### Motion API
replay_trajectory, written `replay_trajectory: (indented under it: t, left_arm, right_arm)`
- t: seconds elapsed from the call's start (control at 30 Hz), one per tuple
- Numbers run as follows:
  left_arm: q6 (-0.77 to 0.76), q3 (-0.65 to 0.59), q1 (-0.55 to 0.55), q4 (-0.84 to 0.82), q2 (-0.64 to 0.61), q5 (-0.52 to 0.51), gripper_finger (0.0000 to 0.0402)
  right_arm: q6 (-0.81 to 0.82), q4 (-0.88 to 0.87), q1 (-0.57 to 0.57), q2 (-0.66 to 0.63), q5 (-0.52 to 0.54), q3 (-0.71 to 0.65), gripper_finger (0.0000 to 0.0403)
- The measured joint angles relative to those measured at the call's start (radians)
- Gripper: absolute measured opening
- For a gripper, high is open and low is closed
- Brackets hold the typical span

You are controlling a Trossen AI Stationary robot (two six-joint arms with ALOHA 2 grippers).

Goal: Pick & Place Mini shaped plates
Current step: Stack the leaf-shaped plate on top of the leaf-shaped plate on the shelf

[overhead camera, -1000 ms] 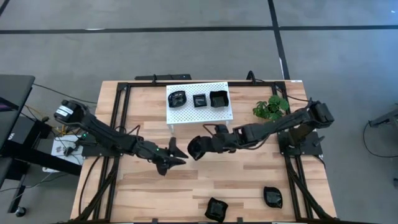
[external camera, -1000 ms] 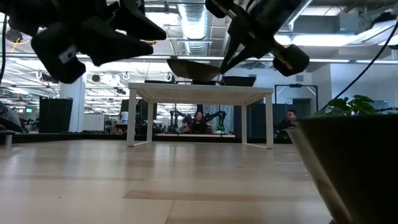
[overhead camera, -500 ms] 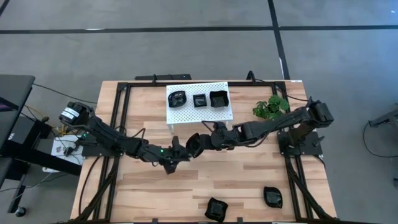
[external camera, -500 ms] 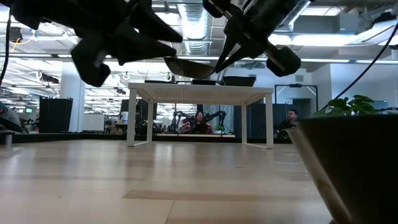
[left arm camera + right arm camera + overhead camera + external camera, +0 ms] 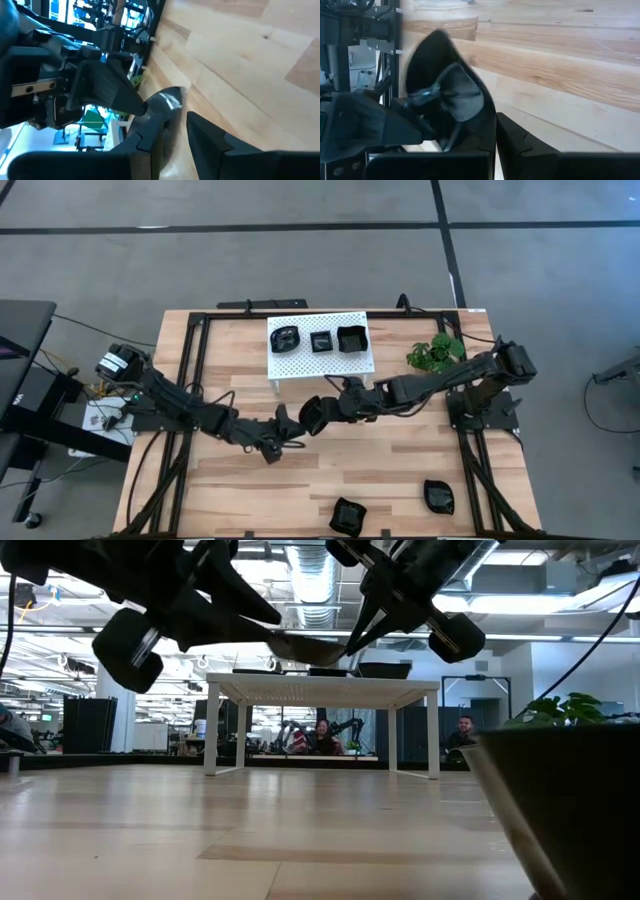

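At the centre of the high view, the right gripper holds a mini shaped plate by its rim, above the table; the left gripper meets it (fingers apart either side of the plate's edge, not clearly clamped); three more plates sit on the white rack, upper centre; two lie at lower right.

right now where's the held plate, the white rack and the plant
held plate [image 5: 313,414], high view, its dark bowl.
white rack [image 5: 300,362], high view, its perforated top.
plant [image 5: 436,352], high view, its leaves.
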Motion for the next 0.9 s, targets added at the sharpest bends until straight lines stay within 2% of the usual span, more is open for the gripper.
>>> replay_trajectory:
  t: [0.2, 0.47, 0.6, 0.8, 0.9]
  left_arm:
    - [0.0, 0.0, -0.004, 0.0, 0.0, -0.069, 0.0087]
    - [0.003, -0.001, 0.02, -0.022, 0.0, -0.05, 0.0085]
    - [0.005, -0.001, 0.031, -0.041, 0.0, 0.001, 0.0064]
    - [0.07, -0.002, 0.029, -0.048, 0.0, 0.013, 0.0012]
    - [0.077, -0.003, 0.03, -0.046, 0.0, 0.013, 0.0011]
  right_arm:
    - [0.0, -0.001, 0.0, 0.0, 0.0, 0.0, 0.0]
    - [-0.001, 0.0, 0.0, 0.0, 0.0, 0.0, 0.0]
    - [-0.057, 0.005, 0.0, 0.0, -0.001, 0.0, 0.0]
    - [-0.068, 0.005, -0.002, 0.0, -0.005, 0.0, 0.0008]
    - [-0.071, 0.008, -0.002, 0.0, -0.005, 0.0, 0.0009]
